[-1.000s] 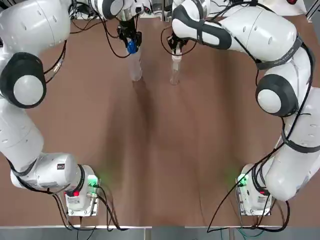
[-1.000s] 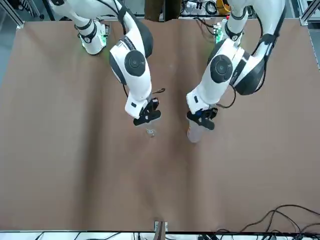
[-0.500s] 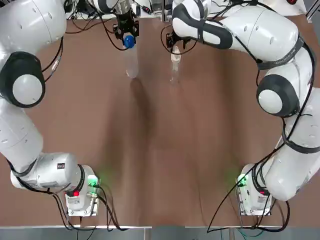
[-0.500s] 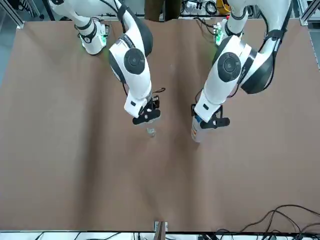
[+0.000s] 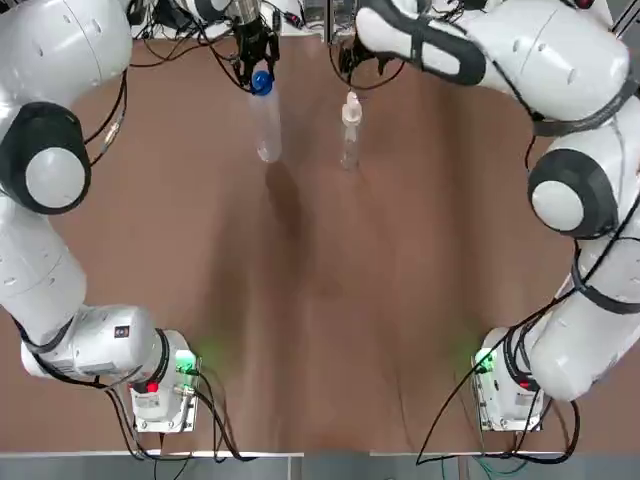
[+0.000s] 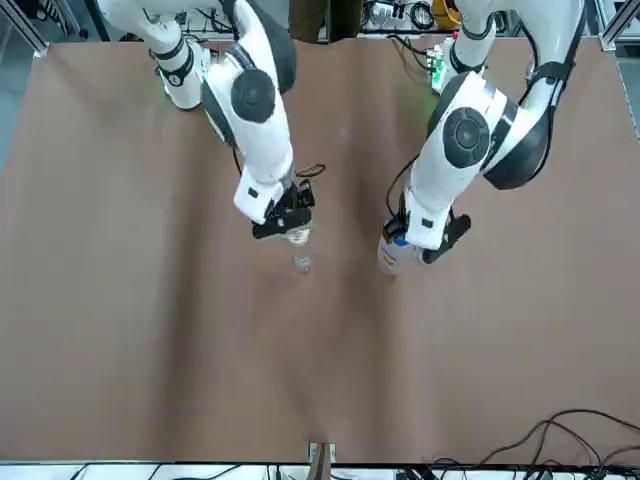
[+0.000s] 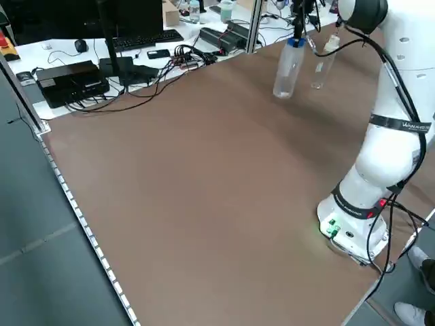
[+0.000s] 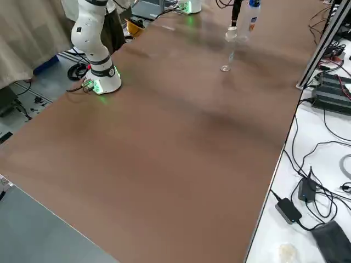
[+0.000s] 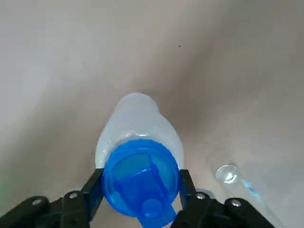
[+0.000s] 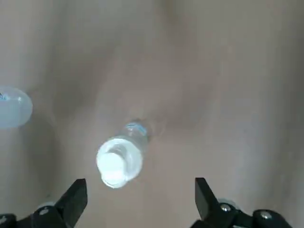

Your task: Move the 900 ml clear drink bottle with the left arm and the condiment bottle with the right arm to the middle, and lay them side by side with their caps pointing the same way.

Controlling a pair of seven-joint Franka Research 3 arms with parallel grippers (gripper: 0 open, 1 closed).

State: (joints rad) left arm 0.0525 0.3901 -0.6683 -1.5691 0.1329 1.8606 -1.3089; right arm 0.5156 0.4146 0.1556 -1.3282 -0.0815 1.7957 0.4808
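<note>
Left hand (image 9: 139, 190) at the far side of the brown bench (image 5: 320, 300), fingers (image 9: 92, 190) pinched onto the sides of the round blue flip cap (image 7: 294, 43) of the tall clear plastic drink bottle (image 5: 267, 125). Bottle upright; cannot tell if its base touches the bench. Right hand (image 10: 139, 187) just beside it, above the slim clear condiment bottle (image 5: 349, 135), fingers (image 10: 76, 197) spread wide and holding nothing. They stand clear of the bottle's small white cap (image 10: 116, 164), which sits off-centre, nearer one finger. Condiment bottle stands upright on the bench by itself. Both bottles at the far middle of the bench, near each other but apart, caps up.
</note>
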